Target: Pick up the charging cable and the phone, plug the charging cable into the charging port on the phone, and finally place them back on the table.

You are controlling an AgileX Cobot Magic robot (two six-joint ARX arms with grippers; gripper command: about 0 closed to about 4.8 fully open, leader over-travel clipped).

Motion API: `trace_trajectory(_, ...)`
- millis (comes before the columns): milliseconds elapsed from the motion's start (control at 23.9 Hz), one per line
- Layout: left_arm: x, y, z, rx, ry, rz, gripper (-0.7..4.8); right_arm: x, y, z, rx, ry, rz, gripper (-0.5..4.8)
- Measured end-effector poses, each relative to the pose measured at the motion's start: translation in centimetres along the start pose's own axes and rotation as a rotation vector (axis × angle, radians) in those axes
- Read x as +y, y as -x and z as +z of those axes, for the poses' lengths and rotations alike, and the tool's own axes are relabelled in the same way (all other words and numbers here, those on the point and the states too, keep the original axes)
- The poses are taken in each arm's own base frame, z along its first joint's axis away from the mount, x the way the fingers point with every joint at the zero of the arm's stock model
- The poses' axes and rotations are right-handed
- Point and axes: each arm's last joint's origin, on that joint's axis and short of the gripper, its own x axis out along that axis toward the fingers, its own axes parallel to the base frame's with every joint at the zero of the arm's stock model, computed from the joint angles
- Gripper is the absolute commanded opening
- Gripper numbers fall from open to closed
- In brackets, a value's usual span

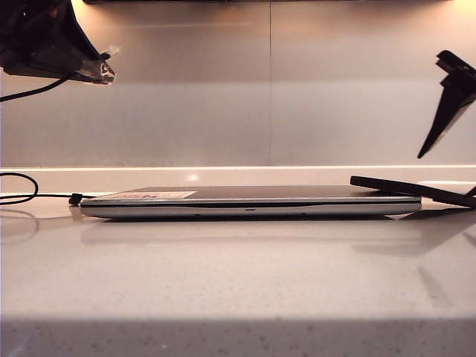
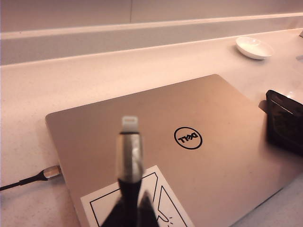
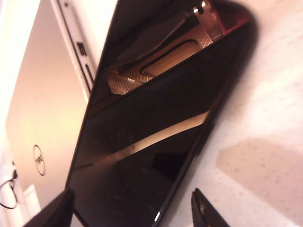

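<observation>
Speckled table (image 1: 238,297) nearest the exterior camera, glossy pale grey-white, mirrors laptop (image 1: 253,201) lying closed mid-counter. Pale backsplash behind, warm light from above, small white dish (image 2: 254,48) near the wall past the laptop

Left gripper (image 1: 100,71) parked high at upper left of exterior view, pressed together on cable (image 2: 129,156) just behind the plug; plug points outward over the laptop lid, so likely held ready for insertion. Slack cord (image 1: 18,197) loops on the table left of the laptop. Second cord end (image 2: 40,176) sits at the laptop's side, looks plugged in, can't confirm

Phone (image 3: 156,123) tilted: one end resting on the laptop's right edge, other end down toward the table. Handy pose, raised edge leaves clearance for a finger underneath

Right gripper (image 3: 132,208) spread wide, fingertips straddling the phone's near end in the wrist view, not pinching yet. High at right edge in the exterior view, above the phone

Judgement: cable half done, phone grasp is next. Risk: glossy slab slipping off the laptop edge when jaws close, port end must stay exposed toward the left arm
</observation>
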Motion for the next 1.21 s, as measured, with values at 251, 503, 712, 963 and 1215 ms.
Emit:
trace_trajectory(251, 0.0, 0.0, 0.0, 0.0, 0.0, 0.0, -0.06, -2.6, -0.6, -0.5, 0.028, -0.101, 0.055, 3.37)
trace_trajectory(503, 0.0, 0.0, 0.0, 0.0, 0.0, 0.0, -0.06, -3.3, -1.2, -0.9, -0.001, -0.142, 0.133, 3.36)
trace_trajectory(712, 0.0, 0.0, 0.0, 0.0, 0.0, 0.0, -0.06, -3.3, -1.4, -0.7, -0.033, -0.14, 0.134, 3.34)
trace_trajectory(963, 0.0, 0.0, 0.0, 0.0, 0.0, 0.0, -0.06, -3.1, -2.1, 0.1, -0.059, -0.148, 0.159, 3.33)
trace_trajectory(1215, 0.0, 0.0, 0.0, 0.0, 0.0, 0.0, -0.06, -3.0, -2.5, 0.5, -0.072, -0.135, 0.181, 3.33)
